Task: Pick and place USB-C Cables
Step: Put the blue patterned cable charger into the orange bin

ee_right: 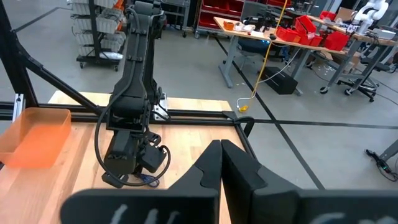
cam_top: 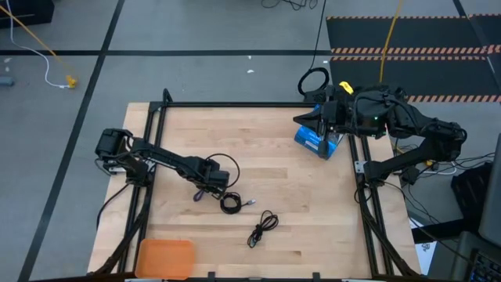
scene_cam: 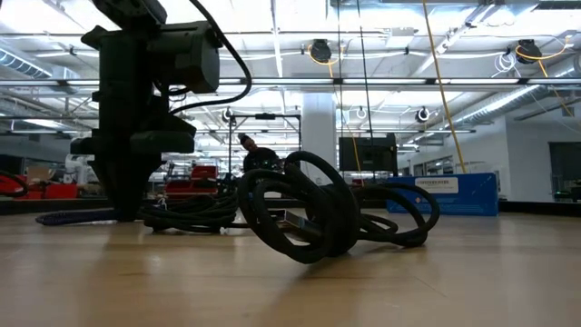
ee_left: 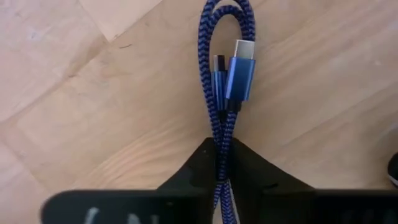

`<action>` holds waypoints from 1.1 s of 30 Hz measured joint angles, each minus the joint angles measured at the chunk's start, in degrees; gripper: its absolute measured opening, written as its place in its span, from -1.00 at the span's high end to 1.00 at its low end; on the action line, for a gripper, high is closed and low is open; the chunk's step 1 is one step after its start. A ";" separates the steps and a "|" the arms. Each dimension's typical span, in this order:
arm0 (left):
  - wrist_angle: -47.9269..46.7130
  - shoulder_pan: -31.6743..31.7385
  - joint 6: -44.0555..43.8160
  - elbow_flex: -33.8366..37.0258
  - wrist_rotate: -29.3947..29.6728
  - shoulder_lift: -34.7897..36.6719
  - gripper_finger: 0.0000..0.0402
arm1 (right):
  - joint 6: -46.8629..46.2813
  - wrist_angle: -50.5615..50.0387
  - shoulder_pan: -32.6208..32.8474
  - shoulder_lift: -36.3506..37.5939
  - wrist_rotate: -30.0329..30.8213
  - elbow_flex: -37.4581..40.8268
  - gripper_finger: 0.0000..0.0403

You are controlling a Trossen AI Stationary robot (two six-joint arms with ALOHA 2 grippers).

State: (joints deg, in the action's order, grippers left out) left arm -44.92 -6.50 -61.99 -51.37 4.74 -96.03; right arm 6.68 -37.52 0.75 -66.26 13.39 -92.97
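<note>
My left gripper [cam_top: 205, 188] stands over the table's middle left and is shut on the purplish-blue folded cable [ee_left: 225, 62], which lies flat on the wood [scene_cam: 73, 216]. The tight black coil [cam_top: 231, 204] rests just right of it. The loose black bundle [cam_top: 262, 227] lies nearer the near edge and fills the low view's foreground [scene_cam: 318, 213]. My right gripper [cam_top: 301, 119] hangs shut and empty over the far right corner, above the blue box. My left gripper pinches the folded blue cable's two side-by-side strands [ee_left: 219, 134] between its two fingers, coming from above and pointing down, along the strands. The folded loop end [ee_left: 227, 9] and both plugs [ee_left: 239, 68] lie beyond the fingertips. The cable rests on the table.
A blue packaged box [cam_top: 317, 141] sits at the far right under the right arm. An orange tray [cam_top: 164, 257] sits at the near left corner. Bare wood lies between the cables and the right edge. A black frame [cam_top: 368, 211] rims the table.
</note>
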 joint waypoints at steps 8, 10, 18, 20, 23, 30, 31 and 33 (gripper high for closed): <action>-0.18 0.04 0.82 0.02 -0.01 0.09 0.83 | 0.00 -0.02 -0.02 0.00 -0.09 0.00 1.00; -0.61 0.09 0.81 -0.03 -0.52 0.11 0.81 | 0.00 -0.02 0.00 0.00 -0.11 0.00 1.00; -9.74 0.08 6.49 -4.79 -5.03 0.04 0.91 | -0.04 -0.04 0.00 0.00 -0.13 0.00 1.00; -11.84 0.04 8.88 -6.84 -5.81 0.04 0.89 | -0.04 -0.04 0.00 0.00 -0.15 0.00 1.00; -16.19 0.04 12.30 -10.87 -6.30 0.09 0.84 | -0.06 -0.06 0.00 0.00 -0.15 0.00 1.00; -25.78 -0.53 20.42 -21.78 -6.30 0.99 0.90 | -0.04 -0.46 0.00 0.00 -0.15 0.00 1.00; -26.84 -0.71 21.26 -23.15 -6.30 1.30 0.90 | -0.07 -0.46 0.00 0.00 -0.15 0.00 1.00; -28.07 -1.19 22.93 -25.82 -6.28 1.90 0.89 | -0.04 -0.46 0.00 0.00 -0.15 0.00 1.00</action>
State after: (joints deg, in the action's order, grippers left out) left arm -73.00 -7.69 -39.06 -77.20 -1.54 -94.13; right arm 6.63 -37.98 0.75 -66.26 13.23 -92.97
